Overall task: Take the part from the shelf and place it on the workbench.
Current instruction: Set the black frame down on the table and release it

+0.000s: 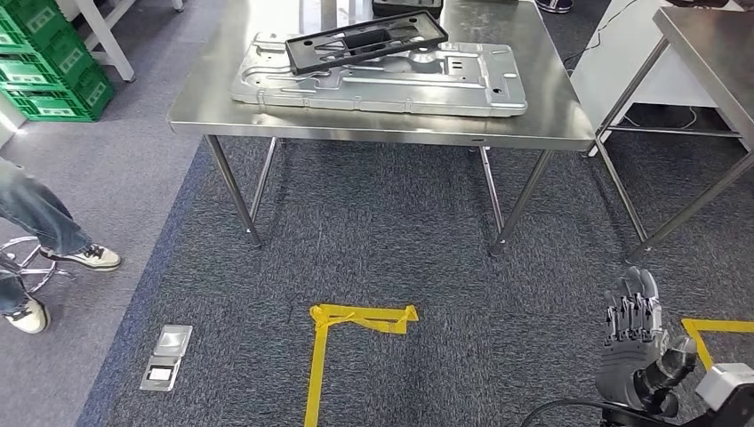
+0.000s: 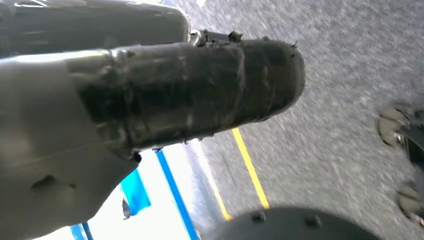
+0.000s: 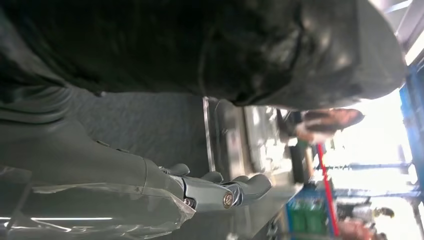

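Note:
A black rectangular frame part (image 1: 366, 40) lies on a large silver stamped panel (image 1: 382, 84) on the steel workbench (image 1: 542, 107) ahead of me. My right hand (image 1: 633, 342) hangs low at the lower right, well short of the bench, fingers straight and apart, holding nothing. Its pale fingers (image 3: 220, 192) stretch out empty in the right wrist view too. In the left wrist view my left hand (image 2: 190, 90) hangs over the grey carpet with its taped thumb extended and nothing in its grasp.
A second steel table (image 1: 711, 53) stands at the right. Green crates (image 1: 44, 62) are stacked at the far left. A person's legs (image 1: 36, 222) and a stool base (image 1: 18, 262) are at the left edge. Yellow floor tape (image 1: 356, 318) and a floor socket (image 1: 166, 358) lie ahead.

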Motion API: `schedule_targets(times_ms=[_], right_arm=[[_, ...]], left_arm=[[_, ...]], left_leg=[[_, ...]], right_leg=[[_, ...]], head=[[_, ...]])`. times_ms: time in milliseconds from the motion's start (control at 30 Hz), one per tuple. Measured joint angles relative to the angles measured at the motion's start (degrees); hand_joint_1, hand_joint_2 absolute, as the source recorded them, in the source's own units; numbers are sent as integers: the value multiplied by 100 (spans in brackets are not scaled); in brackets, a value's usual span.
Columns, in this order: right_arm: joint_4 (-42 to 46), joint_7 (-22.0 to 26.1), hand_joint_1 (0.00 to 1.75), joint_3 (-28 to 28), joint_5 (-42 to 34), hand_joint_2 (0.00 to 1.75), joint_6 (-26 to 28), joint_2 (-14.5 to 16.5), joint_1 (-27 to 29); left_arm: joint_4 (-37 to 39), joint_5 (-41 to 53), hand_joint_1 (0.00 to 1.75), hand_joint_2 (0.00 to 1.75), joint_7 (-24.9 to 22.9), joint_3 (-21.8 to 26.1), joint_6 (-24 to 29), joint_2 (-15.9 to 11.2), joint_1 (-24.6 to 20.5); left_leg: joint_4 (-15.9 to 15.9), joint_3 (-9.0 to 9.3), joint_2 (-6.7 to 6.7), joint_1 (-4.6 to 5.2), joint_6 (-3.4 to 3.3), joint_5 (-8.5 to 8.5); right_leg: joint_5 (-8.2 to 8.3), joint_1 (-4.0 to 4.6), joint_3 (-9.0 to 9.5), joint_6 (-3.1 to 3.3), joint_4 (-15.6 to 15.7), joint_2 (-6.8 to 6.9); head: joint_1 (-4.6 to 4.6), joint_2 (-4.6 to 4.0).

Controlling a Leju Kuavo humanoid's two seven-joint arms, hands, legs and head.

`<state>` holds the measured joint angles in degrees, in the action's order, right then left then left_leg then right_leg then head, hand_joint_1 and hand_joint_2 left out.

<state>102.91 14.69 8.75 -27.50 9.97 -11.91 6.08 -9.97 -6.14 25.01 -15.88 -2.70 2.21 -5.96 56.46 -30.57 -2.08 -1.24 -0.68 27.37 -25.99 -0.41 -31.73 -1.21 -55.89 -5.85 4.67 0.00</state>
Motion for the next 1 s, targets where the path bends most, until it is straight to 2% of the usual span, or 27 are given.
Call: schedule_targets(times_ms=[33,100,133,167,200,233,267,333,367,400,467,500,533,567,600,633,667,700,733,767,800,867,900,933,967,1000], right_arm=[[-71,28,0,-66,33,0,-34,0,28],[-258,104,0,-189,115,0,-116,10,63],[-365,144,0,-239,150,0,-155,18,88],[-473,180,0,-287,178,0,-190,30,122],[-573,206,0,-328,196,0,-214,41,152],[-658,222,0,-366,206,0,-229,50,173],[-734,233,0,-405,216,0,-237,59,182],[-875,255,0,-488,248,0,-241,72,183],[-961,282,0,-534,278,0,-248,84,183],[-1064,320,0,-583,316,0,-262,96,184],[-1313,417,0,-689,424,0,-300,117,200],[-1445,470,0,-746,502,0,-315,130,217],[-1589,525,0,-805,599,0,-324,144,225],[-1742,584,0,-864,708,0,-333,165,220],[-1922,651,0,-918,817,0,-346,192,208],[-2114,719,0,-977,912,0,-367,217,193],[-2300,776,0,-1029,979,0,-393,247,185],[-2467,822,0,-1076,1023,0,-415,272,187],[-2604,849,0,-1121,1048,0,-433,292,188],[-2721,860,0,-1160,1060,0,-443,310,187],[-2811,864,0,-1193,1069,0,-446,323,184],[-2967,867,0,-1256,1097,0,-448,346,172],[-3041,878,0,-1287,1126,0,-450,356,160],[-3143,909,0,-1325,1166,0,-460,364,140],[-3296,981,0,-1382,1212,0,-495,370,117],[-3481,1089,0,-1454,1262,0,-549,376,100]], left_arm=[[0,-6,0,0,2,16,4,16,-5],[0,-12,0,0,-4,51,14,61,-7],[0,-15,0,0,-7,66,15,80,-2],[0,-17,0,0,-11,78,17,95,3],[0,-19,0,0,-11,87,20,106,6],[0,-21,0,0,-12,96,23,111,7],[0,-24,0,0,-13,103,26,111,3],[0,-40,0,0,-21,112,28,111,-12],[0,-51,0,0,-30,116,28,116,-15],[0,-63,0,0,-40,122,29,122,-16],[-2,-77,0,0,-51,143,30,133,-17],[-3,-80,0,0,-52,160,31,134,-23],[-5,-81,0,0,-55,177,31,133,-29],[-7,-83,0,0,-59,193,32,129,-30],[-7,-86,0,0,-64,204,33,119,-28],[-7,-90,0,0,-68,211,34,102,-18],[-6,-93,0,0,-70,215,36,80,-6],[-6,-96,0,0,-68,216,38,59,6],[-6,-96,0,0,-66,218,39,41,18],[-6,-96,0,0,-64,220,39,27,24],[-7,-96,0,0,-62,222,40,18,24],[-5,-96,0,0,-66,229,43,2,4],[-5,-96,0,0,-69,234,44,-3,-9],[-5,-96,0,0,-73,239,45,-8,-21],[-6,-96,0,0,-75,245,45,-11,-29],[-7,-96,0,0,-75,251,45,-11,-34]], left_leg=[[-12,-1,64,-8,-32,-12],[-17,-11,183,1,-73,-15],[-17,-18,243,8,-85,-13],[-17,-23,305,13,-90,-9],[-17,-25,367,17,-91,-6],[-17,-23,428,23,-90,-3],[-17,-17,487,31,-86,2],[-23,11,597,53,-63,17],[-31,28,646,53,-37,26],[-42,49,695,48,-4,36],[-90,104,793,31,75,50],[-90,134,763,26,111,71],[-15,125,668,26,137,143],[192,51,530,26,156,282],[524,-89,375,23,162,468],[917,-278,282,27,162,665],[1259,-453,239,31,164,797],[1439,-559,220,35,166,820],[1401,-567,208,38,167,720],[1148,-471,184,37,167,519],[753,-303,114,33,160,280],[114,-17,-81,24,135,29],[-25,45,-137,26,113,8],[-43,56,-132,34,86,36],[-55,57,-65,34,49,19],[-65,64,2,30,12,7]], right_leg=[[-99,0,-92,-28,-178,129],[-431,-15,-438,-88,-870,446],[-587,-32,-645,-112,-1274,521],[-667,-46,-800,-126,-1568,556],[-648,-55,-861,-128,-1668,571],[-530,-60,-807,-117,-1537,584],[-339,-57,-635,-89,-1187,616],[-30,-15,-194,2,-325,843],[38,12,-51,44,-40,940],[48,40,9,75,97,997],[66,59,32,117,158,890],[103,48,70,132,216,829],[144,29,112,153,281,768],[188,8,150,173,342,705],[210,-6,157,185,370,649],[216,-9,154,200,375,581],[216,-9,147,208,367,511],[210,-8,142,209,353,436],[200,-10,138,204,330,357],[183,-14,135,193,298,274],[158,-20,133,175,256,192],[106,-22,103,120,164,55],[93,-27,79,90,134,-1],[94,-31,56,58,129,-53],[101,-37,40,27,130,-107],[97,-41,29,0,127,-91]], head=[[-11,0],[-33,0],[-34,0],[-34,0],[-36,0],[-35,0],[-36,0],[-26,0],[-21,0],[-12,0],[-7,0],[-1,0],[0,0],[12,0],[22,0],[29,0],[39,0],[42,0],[42,0],[43,0],[44,0],[42,0],[38,0],[38,0],[38,0],[35,0]])
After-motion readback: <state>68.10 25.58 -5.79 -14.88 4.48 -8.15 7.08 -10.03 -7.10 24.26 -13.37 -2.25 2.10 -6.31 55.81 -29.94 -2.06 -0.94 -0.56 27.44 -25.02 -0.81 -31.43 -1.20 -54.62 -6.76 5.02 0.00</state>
